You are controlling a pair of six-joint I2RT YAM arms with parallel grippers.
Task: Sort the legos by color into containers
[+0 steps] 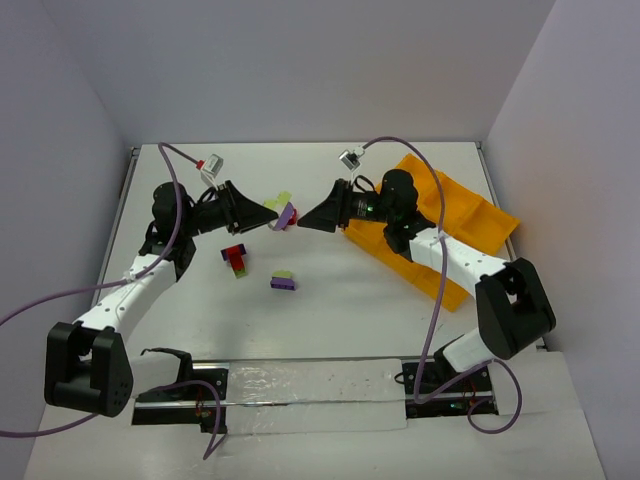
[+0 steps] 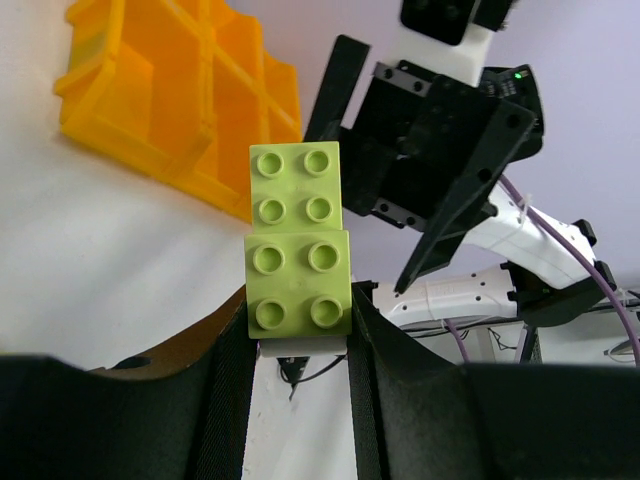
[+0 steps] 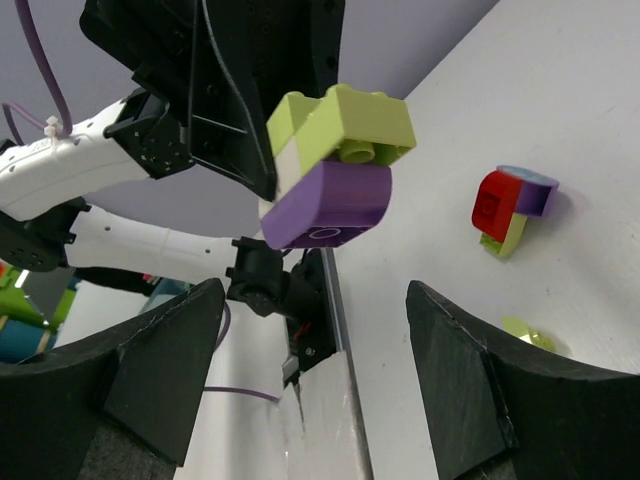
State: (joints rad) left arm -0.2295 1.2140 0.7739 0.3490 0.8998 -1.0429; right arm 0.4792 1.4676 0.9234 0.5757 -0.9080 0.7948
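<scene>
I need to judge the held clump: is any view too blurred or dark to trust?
Top external: even light, soft shadows, clump small. Left wrist: green brick sharp, own jaws dark. Right wrist: clump crisp, near jaws dark and soft.

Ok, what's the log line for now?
left gripper: shut on green-purple clump | right gripper: open, facing it | red clump, small clump on table

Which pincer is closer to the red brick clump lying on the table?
Left. The left pincer holds a green-purple clump just beyond the red clump; the right pincer, open, is farther off toward the tray.
</scene>
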